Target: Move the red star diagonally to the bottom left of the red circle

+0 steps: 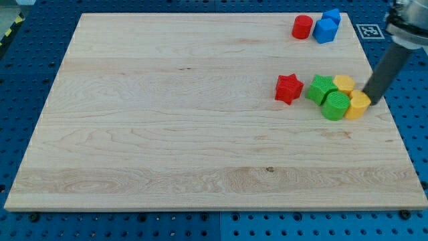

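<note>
Camera view: red star (289,89) sits right of centre on the surface (167,120), well below and a bit to the view's left of the red circle (302,27), which is near the top right edge. Star is already roughly down-left of the circle but well apart from it, so the job looks like nudging it up toward the circle's lower-left corner.

My tip (370,102) is at the far right, touching or just beside the yellow block (358,105) at the right end of the cluster. No hand on this rig, just the rod, so nothing to open or clamp.

Risks: tip is on the wrong side. A push to the view's left from here would likely shove the whole cluster into the star and send it left, off line. An off-centre push on the star may spin it or let it slip past the tip.

Around: green blocks (322,88) (336,106) just right of the star, second yellow block (344,84) behind them. Blue blocks (326,30) touch or nearly touch the circle's right side; overshooting upward could knock the circle into them.
</note>
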Available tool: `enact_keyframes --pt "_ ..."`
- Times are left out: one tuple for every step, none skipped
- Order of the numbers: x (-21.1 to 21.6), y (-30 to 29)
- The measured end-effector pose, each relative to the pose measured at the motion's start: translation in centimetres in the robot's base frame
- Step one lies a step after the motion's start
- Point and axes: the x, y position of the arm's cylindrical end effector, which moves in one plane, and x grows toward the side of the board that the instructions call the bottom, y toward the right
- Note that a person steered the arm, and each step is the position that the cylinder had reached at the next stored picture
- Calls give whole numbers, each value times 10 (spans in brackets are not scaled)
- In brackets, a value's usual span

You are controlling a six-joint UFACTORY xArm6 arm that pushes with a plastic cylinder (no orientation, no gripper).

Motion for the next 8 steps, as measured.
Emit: enact_keyframes --pt "0 -41" --pt "0 -86" --pt "-1 -140" --pt "-19 -162" --pt "-19 -160" --pt "11 -142" --pt "1 -137" --pt "-7 -135"
